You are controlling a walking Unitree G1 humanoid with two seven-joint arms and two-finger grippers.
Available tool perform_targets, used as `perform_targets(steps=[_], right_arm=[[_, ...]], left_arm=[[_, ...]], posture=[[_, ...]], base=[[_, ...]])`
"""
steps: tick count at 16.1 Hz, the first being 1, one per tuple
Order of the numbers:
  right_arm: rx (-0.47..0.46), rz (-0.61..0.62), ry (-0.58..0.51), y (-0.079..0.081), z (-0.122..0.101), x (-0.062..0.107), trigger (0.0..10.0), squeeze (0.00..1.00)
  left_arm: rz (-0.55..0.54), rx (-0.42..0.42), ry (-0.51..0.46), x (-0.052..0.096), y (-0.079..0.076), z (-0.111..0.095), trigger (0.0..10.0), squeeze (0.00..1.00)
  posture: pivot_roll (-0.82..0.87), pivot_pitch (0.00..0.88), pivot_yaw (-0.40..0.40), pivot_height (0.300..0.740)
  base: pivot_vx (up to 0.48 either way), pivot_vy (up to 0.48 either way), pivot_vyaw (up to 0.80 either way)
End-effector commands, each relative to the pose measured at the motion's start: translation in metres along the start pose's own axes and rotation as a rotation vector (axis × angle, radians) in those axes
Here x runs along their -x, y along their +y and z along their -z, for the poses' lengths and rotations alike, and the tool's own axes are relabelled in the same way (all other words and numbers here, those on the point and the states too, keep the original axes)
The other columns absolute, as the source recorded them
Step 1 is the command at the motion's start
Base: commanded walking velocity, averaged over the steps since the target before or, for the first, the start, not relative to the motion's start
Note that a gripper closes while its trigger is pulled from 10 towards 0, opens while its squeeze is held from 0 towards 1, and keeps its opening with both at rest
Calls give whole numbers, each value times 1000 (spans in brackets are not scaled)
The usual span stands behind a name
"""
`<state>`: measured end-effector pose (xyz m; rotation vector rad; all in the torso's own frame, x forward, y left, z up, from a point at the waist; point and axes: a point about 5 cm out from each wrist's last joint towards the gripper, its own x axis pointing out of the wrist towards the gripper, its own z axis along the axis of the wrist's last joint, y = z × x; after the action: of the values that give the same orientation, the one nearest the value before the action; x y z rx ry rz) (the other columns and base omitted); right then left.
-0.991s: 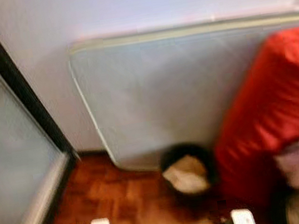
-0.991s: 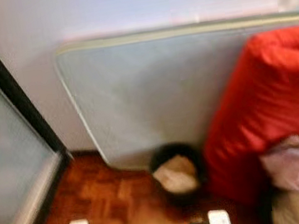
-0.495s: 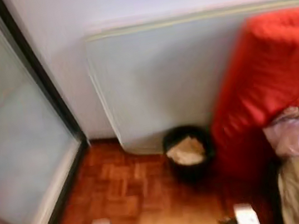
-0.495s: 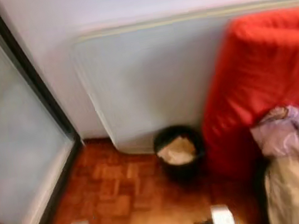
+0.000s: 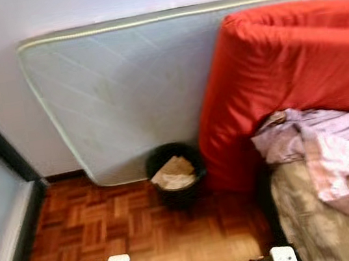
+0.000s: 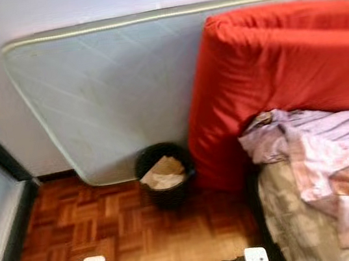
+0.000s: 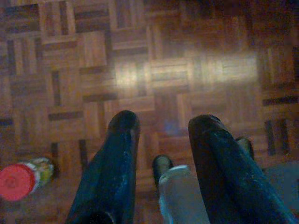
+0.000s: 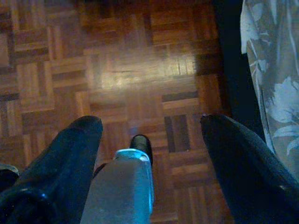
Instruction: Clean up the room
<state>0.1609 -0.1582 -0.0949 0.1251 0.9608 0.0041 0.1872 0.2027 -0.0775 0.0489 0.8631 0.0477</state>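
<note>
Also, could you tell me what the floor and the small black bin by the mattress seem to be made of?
The floor looks like glossy wood parquet: small blocks in a basket-weave pattern, with a light glare on it. The black bin is probably plastic, smooth and dark, though blur leaves that open; crumpled paper-like waste sits inside.

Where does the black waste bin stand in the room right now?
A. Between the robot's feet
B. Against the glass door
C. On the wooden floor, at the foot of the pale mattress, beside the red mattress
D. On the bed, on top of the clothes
C: the black waste bin stands on the parquet floor, before the pale mattress that leans on the wall, with the red mattress on its right.
</note>
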Motion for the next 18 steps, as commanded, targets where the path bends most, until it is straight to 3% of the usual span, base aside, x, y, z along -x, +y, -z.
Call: perform_targets(steps=[1, 4, 7, 10, 18], right_arm=[[0, 9, 22, -4, 6, 2, 10000, 0], [5, 8, 25, -4, 6, 2, 10000, 0], [18, 7, 33, -5, 9, 2, 10000, 0], [19, 3, 38, -4, 12, 3, 10000, 0], [10, 18, 18, -6, 6, 2, 10000, 0]], left_arm=[[9, -26, -4, 0, 0, -1, 10000, 0], [8, -16, -9, 0, 3, -1, 10000, 0], [36, -2, -40, -1, -5, -7, 10000, 0], [37, -20, -14, 0, -3, 0, 10000, 0], [55, -33, -60, -5, -8, -21, 10000, 0]], posture=[[32, 0, 11, 740], [20, 0, 17, 740], [15, 0, 18, 740], [-12, 0, 20, 740], [-6, 0, 21, 740]], base=[[0, -480, -763], [0, -130, -763], [0, 0, -763], [0, 0, -763], [0, 0, -762]])
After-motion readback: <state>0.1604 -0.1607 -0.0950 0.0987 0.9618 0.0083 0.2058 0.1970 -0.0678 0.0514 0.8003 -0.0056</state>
